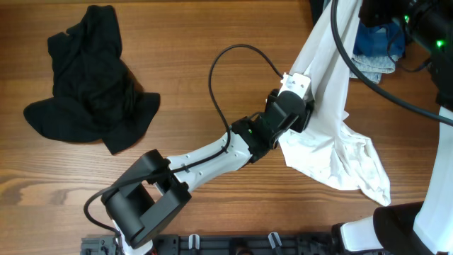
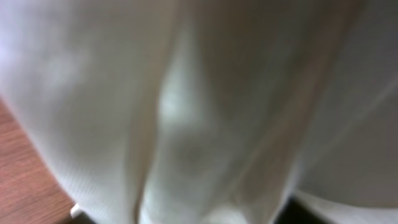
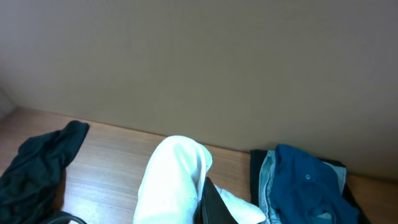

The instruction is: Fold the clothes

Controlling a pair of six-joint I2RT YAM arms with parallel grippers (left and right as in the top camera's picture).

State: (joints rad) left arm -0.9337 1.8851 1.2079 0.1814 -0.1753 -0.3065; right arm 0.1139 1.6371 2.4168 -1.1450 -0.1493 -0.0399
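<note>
A: While peering down from overhead, hard to miss the white T-shirt (image 1: 333, 142). Sits where on the table (image 1: 212, 28)?

B: Over the table's right half. Lies wrinkled and heaped near the table's front edge, then climbs in a long band toward the table's far right corner, lifted off the wood there.

A: Held up by the right gripper (image 3: 202, 205)?

B: Looks so. Pinched together on the upper end of the shirt, with white cloth bunched against a dark finger (image 3: 217, 211) in the right wrist view.

A: And the left gripper (image 1: 299, 86)?

B: Right up against the shirt's long band, above the middle of the table's right half. Partly open, with blurred white cloth and a sliver of wood in the left wrist view.

A: And the dark one?

B: Crumpled black garment (image 1: 88, 78) near the table's far left corner, well apart from the shirt.

A: Anything else?

B: Pile of light-blue jeans (image 1: 374, 64) and a navy-blue garment (image 1: 381, 32) at the table's far right edge, just beside the raised band.
</note>
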